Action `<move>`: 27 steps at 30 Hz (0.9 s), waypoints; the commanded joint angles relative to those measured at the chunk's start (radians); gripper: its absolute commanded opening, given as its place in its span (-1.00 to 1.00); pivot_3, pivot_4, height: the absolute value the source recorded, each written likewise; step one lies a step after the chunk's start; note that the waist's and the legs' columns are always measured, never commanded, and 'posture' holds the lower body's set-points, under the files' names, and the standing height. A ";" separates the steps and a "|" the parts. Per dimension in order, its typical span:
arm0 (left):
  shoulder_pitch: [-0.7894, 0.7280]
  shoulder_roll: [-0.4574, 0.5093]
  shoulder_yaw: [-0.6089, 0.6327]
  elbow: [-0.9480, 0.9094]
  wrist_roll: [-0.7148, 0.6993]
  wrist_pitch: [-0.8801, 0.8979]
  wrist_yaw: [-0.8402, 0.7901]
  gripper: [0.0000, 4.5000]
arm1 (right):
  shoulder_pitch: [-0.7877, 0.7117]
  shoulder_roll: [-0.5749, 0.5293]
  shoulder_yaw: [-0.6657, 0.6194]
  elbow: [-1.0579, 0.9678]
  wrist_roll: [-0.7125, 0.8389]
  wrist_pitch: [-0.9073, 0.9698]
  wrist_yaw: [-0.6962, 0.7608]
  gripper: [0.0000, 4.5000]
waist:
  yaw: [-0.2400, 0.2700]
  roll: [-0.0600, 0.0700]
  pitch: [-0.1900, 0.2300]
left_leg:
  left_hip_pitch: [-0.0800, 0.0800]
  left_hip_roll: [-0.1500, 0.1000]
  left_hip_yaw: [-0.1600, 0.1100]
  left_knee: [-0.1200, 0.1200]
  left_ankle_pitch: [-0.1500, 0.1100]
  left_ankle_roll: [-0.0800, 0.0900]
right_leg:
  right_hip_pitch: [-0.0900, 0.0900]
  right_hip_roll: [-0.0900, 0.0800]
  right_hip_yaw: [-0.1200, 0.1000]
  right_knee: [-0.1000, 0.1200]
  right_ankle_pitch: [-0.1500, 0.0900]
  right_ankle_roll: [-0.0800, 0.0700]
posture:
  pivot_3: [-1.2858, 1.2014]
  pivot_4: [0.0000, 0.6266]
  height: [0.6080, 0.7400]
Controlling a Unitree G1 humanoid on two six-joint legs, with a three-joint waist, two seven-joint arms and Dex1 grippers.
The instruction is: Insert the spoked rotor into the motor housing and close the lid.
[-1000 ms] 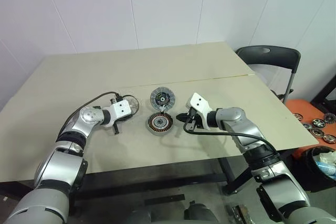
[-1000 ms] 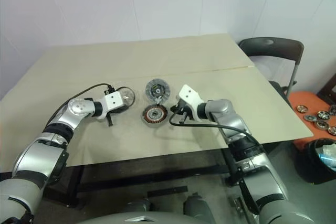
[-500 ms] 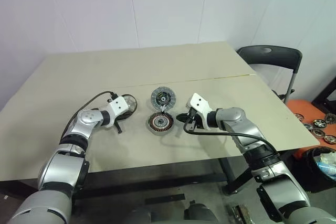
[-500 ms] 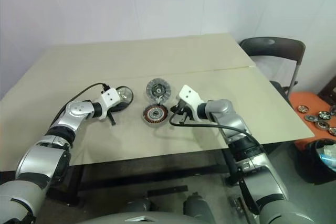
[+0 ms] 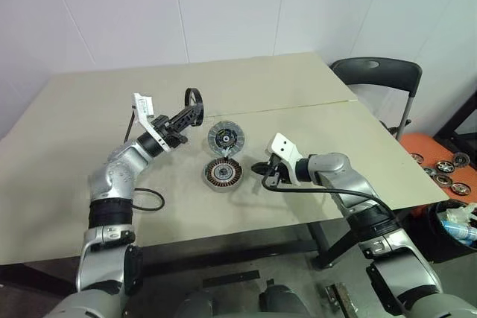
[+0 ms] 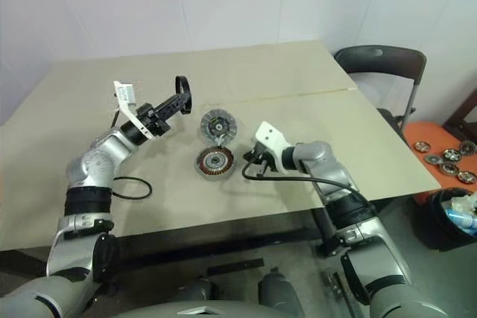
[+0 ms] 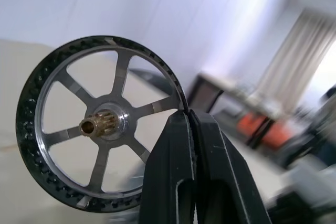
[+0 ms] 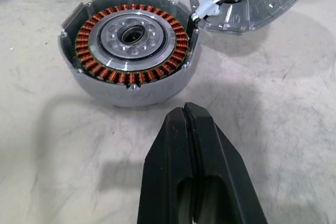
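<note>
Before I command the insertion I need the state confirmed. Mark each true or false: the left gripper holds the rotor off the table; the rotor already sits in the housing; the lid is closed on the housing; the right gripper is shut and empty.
1. The left gripper holds the spoked rotor off the table. True.
2. The rotor already sits in the motor housing. False: the housing's copper windings lie uncovered.
3. The lid is closed on the housing. False: it lies on the table beside the housing.
4. The right gripper is shut and empty. True.
</note>
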 commanded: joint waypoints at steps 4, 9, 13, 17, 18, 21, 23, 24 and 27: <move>0.045 -0.050 0.134 -0.195 -0.385 0.258 0.141 -1.00 | -0.040 -0.020 -0.021 0.023 0.005 -0.034 0.015 -1.00 | 0.002 0.000 0.000 | 0.002 0.000 0.000 0.003 0.000 0.000 | 0.004 0.001 0.000 0.000 0.000 0.000 | 0.03 -1.00 1.00; 0.120 -0.105 0.141 -0.210 -0.569 0.363 0.220 -1.00 | -0.054 -0.040 -0.031 0.035 0.014 -0.039 0.038 -1.00 | 0.006 0.000 0.001 | 0.003 0.000 0.001 0.009 0.000 0.000 | 0.008 0.001 0.000 0.000 0.000 0.000 | 0.03 -1.00 1.00; 0.156 -0.141 0.131 -0.176 -0.644 0.389 0.268 -1.00 | -0.058 -0.064 -0.041 0.033 0.023 -0.034 0.065 -1.00 | 0.016 -0.002 0.002 | 0.003 0.000 0.002 0.012 -0.001 0.000 | 0.010 0.001 -0.001 0.000 0.000 0.000 | 0.03 -1.00 1.00; 0.169 -0.164 0.131 -0.094 -0.678 0.394 0.301 -1.00 | -0.057 -0.082 -0.045 0.030 0.025 -0.033 0.081 -1.00 | 0.028 -0.002 0.002 | 0.004 0.000 0.003 0.012 -0.001 0.000 | 0.011 0.001 -0.001 0.000 0.000 -0.001 | 0.03 -1.00 1.00; 0.171 -0.165 0.129 -0.072 -0.680 0.397 0.299 -1.00 | -0.058 -0.082 -0.045 0.032 0.023 -0.034 0.083 -1.00 | 0.028 -0.002 0.002 | 0.004 0.000 0.003 0.012 -0.001 0.000 | 0.011 0.001 -0.001 -0.001 0.000 -0.001 | 0.03 -1.00 1.00; 0.173 -0.170 0.124 0.001 -0.676 0.408 0.293 -1.00 | -0.059 -0.082 -0.045 0.032 0.019 -0.034 0.084 -1.00 | 0.029 -0.002 0.002 | 0.004 -0.001 0.003 0.012 -0.001 0.001 | 0.011 0.001 -0.001 -0.002 0.000 -0.001 | 0.03 -1.00 1.00; 0.169 -0.174 0.124 0.046 -0.670 0.413 0.289 -1.00 | -0.057 -0.081 -0.044 0.025 0.019 -0.032 0.084 -1.00 | 0.030 -0.002 0.002 | 0.003 -0.001 0.003 0.012 -0.001 0.001 | 0.011 0.001 -0.001 -0.003 0.000 -0.001 | 0.03 -1.00 1.00; 0.166 -0.175 0.120 0.066 -0.663 0.416 0.283 -1.00 | -0.056 -0.081 -0.043 0.023 0.019 -0.031 0.084 -1.00 | 0.030 -0.002 0.002 | 0.003 -0.001 0.003 0.012 -0.001 0.001 | 0.011 0.001 -0.001 -0.003 0.000 -0.001 | 0.03 -1.00 1.00; 0.151 -0.177 0.101 0.135 -0.625 0.422 0.257 -1.00 | -0.052 -0.080 -0.042 0.018 0.019 -0.030 0.083 -1.00 | 0.030 -0.002 0.002 | 0.003 -0.001 0.003 0.012 -0.001 0.001 | 0.011 0.001 -0.001 -0.004 0.000 -0.001 | 0.03 -1.00 1.00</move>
